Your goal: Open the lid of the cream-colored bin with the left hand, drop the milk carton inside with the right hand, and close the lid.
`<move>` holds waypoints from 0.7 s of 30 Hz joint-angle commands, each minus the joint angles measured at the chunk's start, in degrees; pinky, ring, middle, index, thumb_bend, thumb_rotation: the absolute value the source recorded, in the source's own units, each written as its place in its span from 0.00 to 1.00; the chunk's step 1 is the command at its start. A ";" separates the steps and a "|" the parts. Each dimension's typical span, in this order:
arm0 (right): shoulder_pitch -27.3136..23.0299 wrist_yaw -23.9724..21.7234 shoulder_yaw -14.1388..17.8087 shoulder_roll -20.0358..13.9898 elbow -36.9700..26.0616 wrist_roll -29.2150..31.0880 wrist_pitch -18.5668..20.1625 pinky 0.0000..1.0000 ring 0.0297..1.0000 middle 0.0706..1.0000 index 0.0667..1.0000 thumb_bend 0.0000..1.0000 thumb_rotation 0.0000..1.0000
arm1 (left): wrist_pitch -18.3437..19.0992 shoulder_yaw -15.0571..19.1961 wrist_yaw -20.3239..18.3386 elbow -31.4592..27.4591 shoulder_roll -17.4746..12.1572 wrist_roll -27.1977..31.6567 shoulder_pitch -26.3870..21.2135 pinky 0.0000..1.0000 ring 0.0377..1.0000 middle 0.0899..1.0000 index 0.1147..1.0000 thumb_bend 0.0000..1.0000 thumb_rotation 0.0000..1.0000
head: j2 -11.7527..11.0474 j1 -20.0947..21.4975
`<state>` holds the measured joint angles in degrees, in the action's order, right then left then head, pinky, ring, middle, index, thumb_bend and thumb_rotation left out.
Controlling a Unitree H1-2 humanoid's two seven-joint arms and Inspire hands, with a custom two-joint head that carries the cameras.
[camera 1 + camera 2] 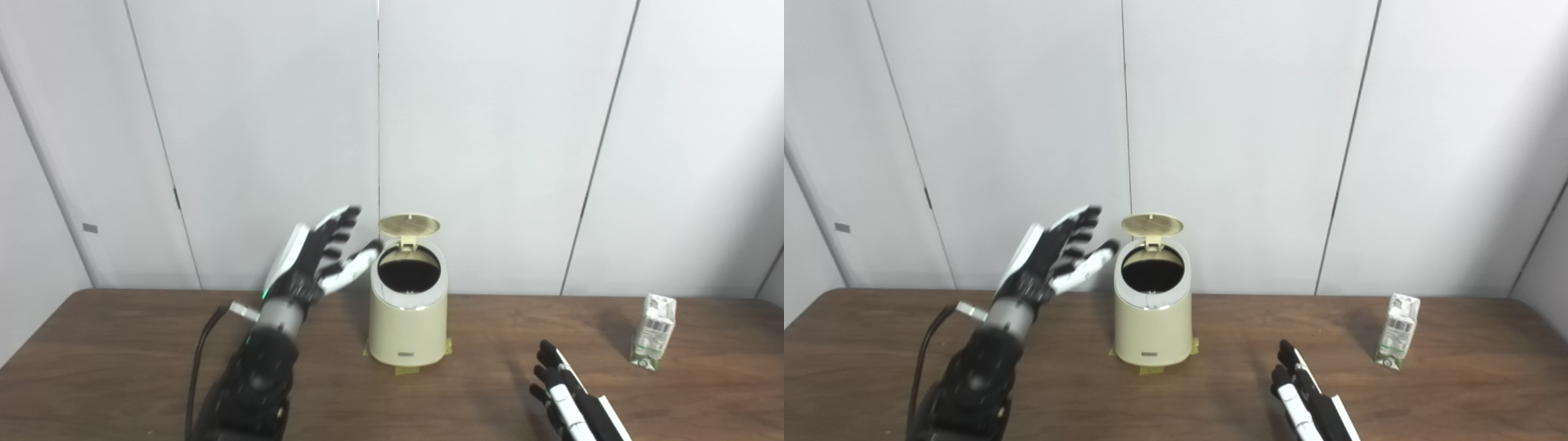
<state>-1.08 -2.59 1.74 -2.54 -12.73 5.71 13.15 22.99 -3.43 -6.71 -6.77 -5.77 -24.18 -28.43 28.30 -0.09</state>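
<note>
The cream-colored bin (pixel 407 327) stands mid-table with its round lid (pixel 409 225) tipped up at the back, showing a dark opening. My left hand (pixel 321 257) is raised just left of the bin's top, fingers spread and open, its thumb close to the rim. A small white and green milk carton (pixel 653 331) stands upright at the far right of the table. My right hand (pixel 560 389) hovers low near the front edge, between bin and carton, fingers extended and holding nothing.
The brown wooden table (pixel 122 361) runs across the whole view, backed by white wall panels. A black cable (pixel 199 361) hangs along the left forearm. Tape strips (pixel 404 369) show under the bin's base.
</note>
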 commanded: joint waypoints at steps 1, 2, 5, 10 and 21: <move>-1.66 0.14 0.59 0.22 -2.38 0.82 -0.86 0.93 0.97 0.98 0.95 0.66 0.74 | -3.22 1.06 2.03 -3.01 -0.16 1.64 -0.16 0.83 0.87 0.88 0.88 0.44 0.59 | 0.14 0.04; -1.68 0.23 0.80 0.33 -2.52 1.13 -0.86 0.93 0.97 0.98 0.95 0.66 0.73 | -4.33 1.61 2.20 -3.39 -0.27 2.80 1.31 0.84 0.87 0.88 0.88 0.44 0.61 | 0.23 0.02; -1.74 0.56 1.38 0.70 -3.02 1.99 -0.49 0.93 0.97 0.97 0.94 0.67 0.72 | -5.81 2.87 1.85 -4.39 -0.73 5.70 4.11 0.80 0.86 0.89 0.89 0.40 0.69 | 0.42 0.12; -2.00 0.47 1.66 0.48 -3.08 2.11 -1.62 0.94 0.98 0.98 0.95 0.64 0.66 | -6.34 3.96 1.29 -6.34 -1.07 9.34 8.19 0.80 0.87 0.91 0.92 0.36 0.67 | 1.12 1.05; -3.28 1.84 3.67 0.42 -5.84 3.36 0.22 0.90 0.96 0.98 0.95 0.70 0.40 | -8.17 8.03 2.01 -4.42 0.67 19.50 13.73 0.88 0.91 0.92 0.94 0.39 0.69 | 4.54 13.29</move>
<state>-2.10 -0.92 5.00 -2.04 -16.03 8.69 13.75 17.54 3.97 -4.98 -10.74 -4.89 -6.85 -12.30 32.43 10.63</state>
